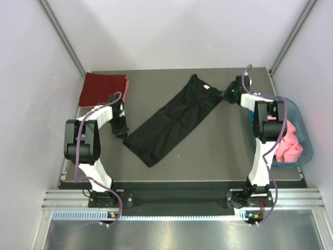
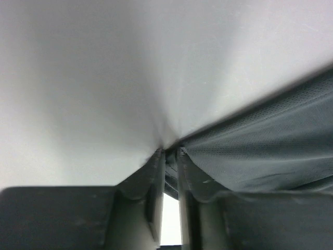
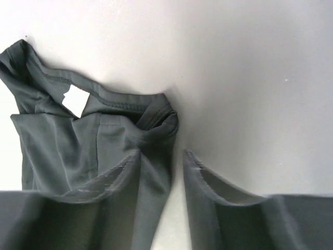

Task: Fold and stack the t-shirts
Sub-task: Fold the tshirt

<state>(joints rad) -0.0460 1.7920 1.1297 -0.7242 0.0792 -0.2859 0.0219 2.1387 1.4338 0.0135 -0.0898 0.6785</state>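
Observation:
The large black t-shirt (image 1: pixel 171 120) lies folded into a long strip, running diagonally across the table from near left to far right. My left gripper (image 1: pixel 123 134) is at its near-left end; in the left wrist view (image 2: pixel 169 152) the jaws are pinched on a fold of the black cloth (image 2: pixel 270 140). My right gripper (image 1: pixel 227 95) is at the collar end. In the right wrist view (image 3: pixel 162 153) the jaws are apart, with the bunched collar edge of the shirt (image 3: pixel 57 151) lying between them against the left finger. The collar's white label (image 3: pixel 77 99) faces up.
A folded dark red t-shirt (image 1: pixel 102 88) lies at the far left corner of the table. A teal plastic basket (image 1: pixel 307 140) stands at the right edge behind my right arm, with a pink t-shirt (image 1: pixel 289 145) in it. No blue shirt shows. Walls close in on both sides.

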